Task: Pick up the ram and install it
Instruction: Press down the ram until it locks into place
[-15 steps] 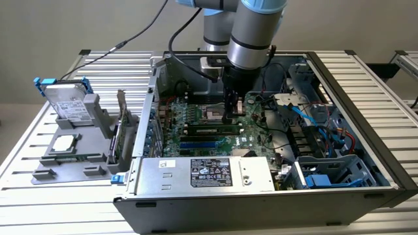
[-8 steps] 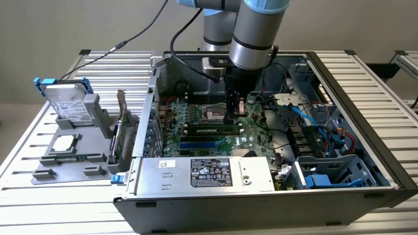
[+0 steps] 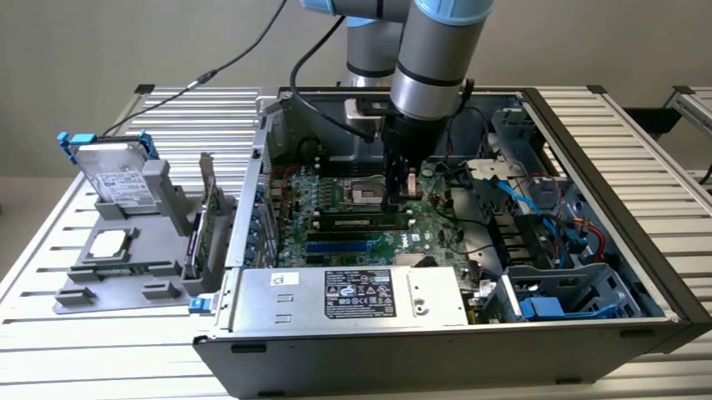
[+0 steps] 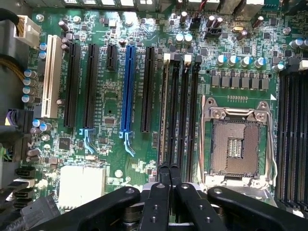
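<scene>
Exterior view: arm descends into an open computer case [image 3: 609, 196] standing on a slatted metal table [image 3: 112, 367]. Gripper [image 3: 392, 198] is low over the motherboard, its fingers drawn together into one narrow dark tip. The ram [image 3: 356, 222], a green stick with dark chips, sits along a slot just below that tip, running out from it toward the exterior view's left. CPU socket [image 3: 365, 190] is just beside the gripper, on the far side of the ram. Power supply [image 3: 356, 296], grey with a black label, lies nearer the camera than the gripper, past the ram. Well apart from the gripper, outside the case on the exterior view's left: a grey fixture [image 3: 112, 279] carrying a hard drive [image 3: 112, 175], and an upright card [image 3: 208, 208] with a metal bracket. Wrist view: gripper [image 4: 169, 168] has both black fingers [image 4: 163, 192] pressed side by side, no gap between their tips, set over the near end of a bank of black memory slots. The ram [image 4: 163, 110] appears edge-on as a thin pale line in the slot running straight ahead of the fingertips; whether the tips touch it cannot be told. Open CPU socket [image 4: 236, 144] lies to one side of the fingers. To the other side: a blue expansion slot [image 4: 127, 86] among black ones, then a white slot [image 4: 50, 82] farther off.
</scene>
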Controlling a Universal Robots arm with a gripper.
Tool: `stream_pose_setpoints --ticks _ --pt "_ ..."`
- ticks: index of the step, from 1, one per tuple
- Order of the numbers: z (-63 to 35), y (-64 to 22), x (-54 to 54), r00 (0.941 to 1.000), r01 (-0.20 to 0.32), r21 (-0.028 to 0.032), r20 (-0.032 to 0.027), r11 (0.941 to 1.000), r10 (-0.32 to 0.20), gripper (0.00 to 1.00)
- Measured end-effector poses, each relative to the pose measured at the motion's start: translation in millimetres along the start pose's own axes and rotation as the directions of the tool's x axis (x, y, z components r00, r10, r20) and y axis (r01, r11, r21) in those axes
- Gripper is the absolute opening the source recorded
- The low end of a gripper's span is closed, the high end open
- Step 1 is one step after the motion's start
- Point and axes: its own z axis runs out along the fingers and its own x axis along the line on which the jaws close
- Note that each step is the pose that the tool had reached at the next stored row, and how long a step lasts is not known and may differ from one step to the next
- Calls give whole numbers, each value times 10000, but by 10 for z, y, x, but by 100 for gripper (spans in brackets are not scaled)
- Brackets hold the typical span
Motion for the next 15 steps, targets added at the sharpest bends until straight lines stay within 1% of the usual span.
stream_pose_setpoints --ticks 7,12,15 --pt "42 -5 -1 10000 -6 -3 -48 10000 6 10" --pt "54 -8 -1 10000 -10 -3 -62 10000 10 10" --pt "59 -9 -1 10000 -11 -6 -81 10000 11 10"
